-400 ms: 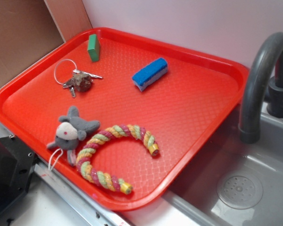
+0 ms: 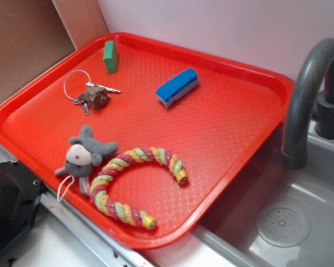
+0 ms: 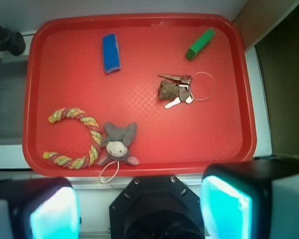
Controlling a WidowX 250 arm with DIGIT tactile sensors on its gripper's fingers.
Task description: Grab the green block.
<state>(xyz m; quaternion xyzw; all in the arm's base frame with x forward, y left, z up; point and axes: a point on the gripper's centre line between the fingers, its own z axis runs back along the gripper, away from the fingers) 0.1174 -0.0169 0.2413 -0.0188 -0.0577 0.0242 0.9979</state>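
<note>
Green block [image 2: 111,55] behind keys [image 2: 92,94], on tray [image 2: 234,139]

Green block [image 2: 111,55], red tray [image 2: 234,128]

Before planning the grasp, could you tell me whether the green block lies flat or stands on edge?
On edge: the green block stands on a narrow side, broad green face upright.

Gripper [image 3: 139,209] held high, facing straight down, fingers [image 3: 55,211] spread wide apart, nothing between them.
</note>
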